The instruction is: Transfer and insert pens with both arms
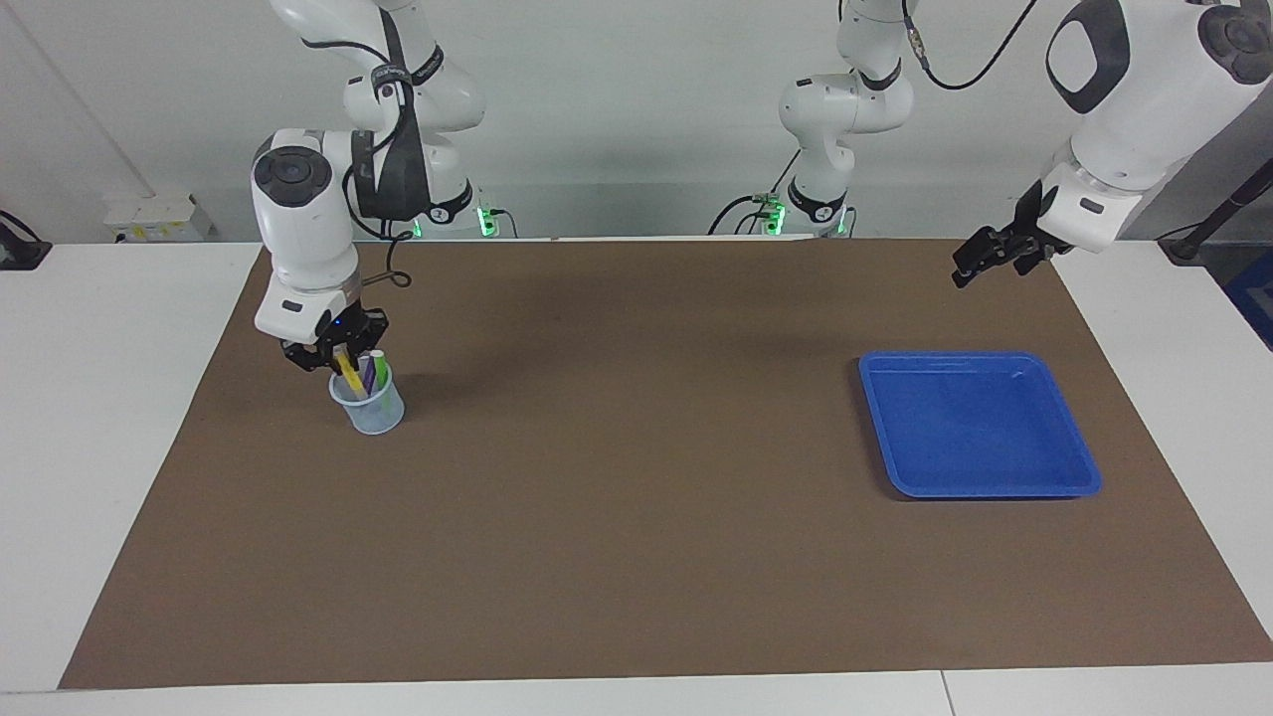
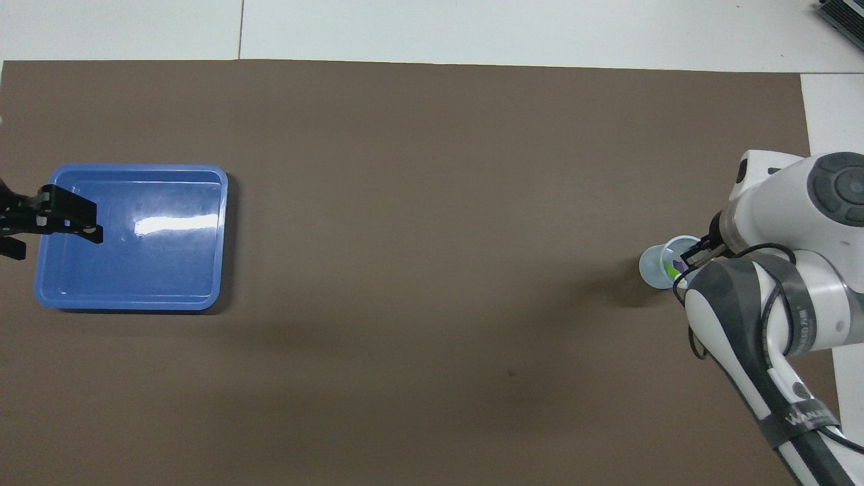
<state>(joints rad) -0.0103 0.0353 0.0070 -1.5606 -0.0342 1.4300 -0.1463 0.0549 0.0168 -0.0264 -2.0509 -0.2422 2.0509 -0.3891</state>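
**Last pen going into the cup**

I have the right gripper [image 1: 340, 355] clenched on the yellow pen [image 1: 347, 369], directly over the clear plastic cup [image 1: 370, 407] at the right arm's end of the brown mat [image 1: 636, 557]. The pen's lower end is already inside the cup's rim while its top sits between the fingertips. The purple pen [image 1: 370, 372] and the green pen [image 2: 670, 271] stand in the cup beside it, leaning on the wall.

My left gripper [image 1: 985, 261] is up in the air with its jaws released and nothing in them, above the mat's edge near the blue tray [image 1: 1084, 475]. The tray is bare, so I judge no pens remain to fetch.

By my reading, two pens are inserted and the third is partly in. What remains is letting go of the yellow pen and lifting the right arm away without tipping the cup.
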